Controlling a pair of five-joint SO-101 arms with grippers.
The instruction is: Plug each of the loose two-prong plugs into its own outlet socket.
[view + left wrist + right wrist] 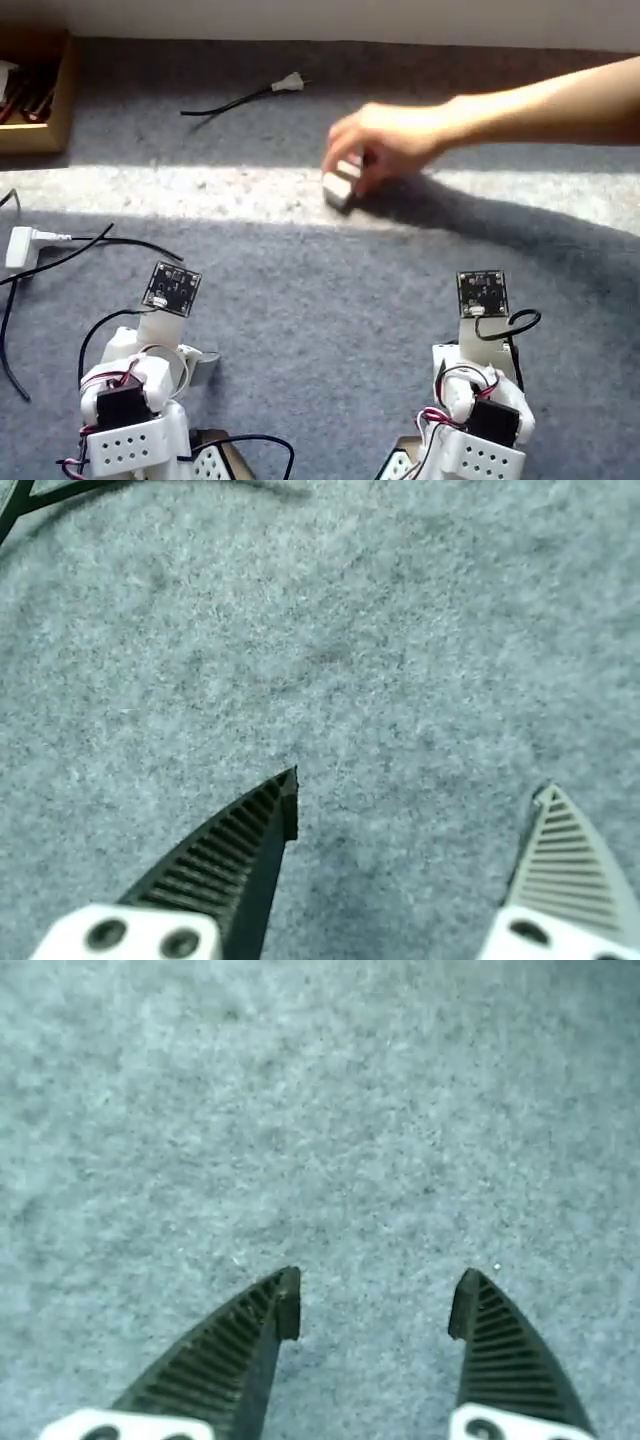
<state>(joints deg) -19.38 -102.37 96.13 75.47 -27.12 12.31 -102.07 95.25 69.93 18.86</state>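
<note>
A white two-prong plug (289,83) on a short black cord lies at the back of the grey carpet. A person's hand (385,140) coming in from the right holds a small white block (340,186), likely an outlet socket, on the sunlit strip. A second white plug (22,245) with its cord lies at the left edge. Both arms sit folded at the front. My left gripper (418,798) is open over bare carpet. My right gripper (375,1305) is also open over bare carpet, nothing between its fingers.
A wooden box (35,95) stands at the back left corner. Black cables (70,255) trail across the left side of the carpet, and one cable (60,492) crosses a corner of the left wrist view. The person's forearm (560,100) spans the back right.
</note>
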